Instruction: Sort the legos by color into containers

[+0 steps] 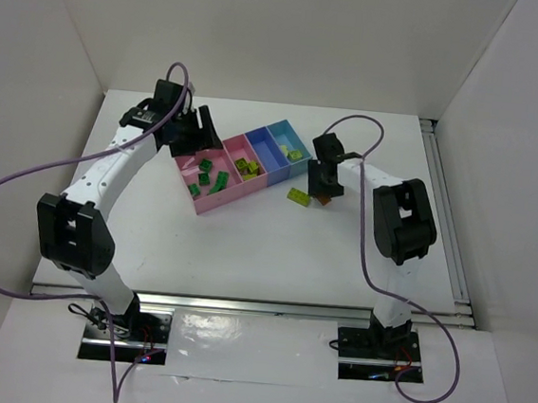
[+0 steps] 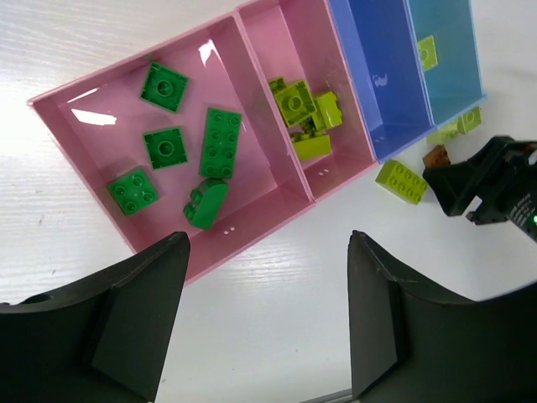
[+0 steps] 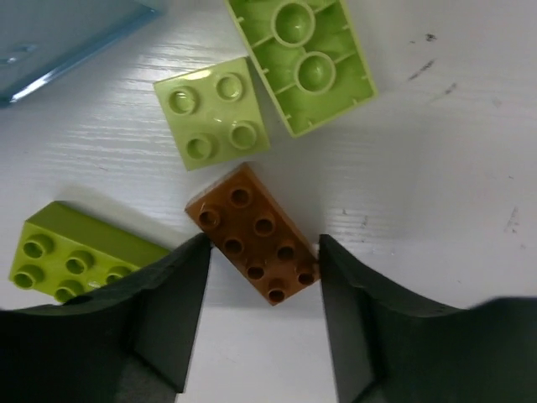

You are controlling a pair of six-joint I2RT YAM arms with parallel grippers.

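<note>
The left gripper [image 2: 267, 252] hangs with its jaws wide apart and nothing between them, above the white table [image 1: 245, 247] just off the near wall of the large pink bin [image 2: 92, 134]. This bin contains five dark green bricks [image 2: 220, 143], lying apart from one another on its floor. The adjoining smaller pink bin [image 2: 285, 42] contains a cluster of yellow-green bricks [image 2: 306, 113] piled against each other. Next in the row are the medium blue bin [image 2: 377, 59] and the light blue bin [image 2: 449, 84]; the latter holds a single yellow-green brick [image 2: 427, 52]. The right gripper [image 3: 262, 252] is lowered to the table just in front of the light blue bin, with its jaws partly open. The orange brick [image 3: 252, 239] lies flat on the table, studs up and set diagonally between the two fingers [image 3: 168, 311], with its corners at the finger edges. The right wrist view does not show whether the pads press on it. Three loose yellow-green bricks surround it on the table: a four-stud brick [image 3: 214, 113] just beside its far corner, an overturned brick [image 3: 302, 59] beyond that, and a longer brick [image 3: 75, 252] beside the left finger.
</note>
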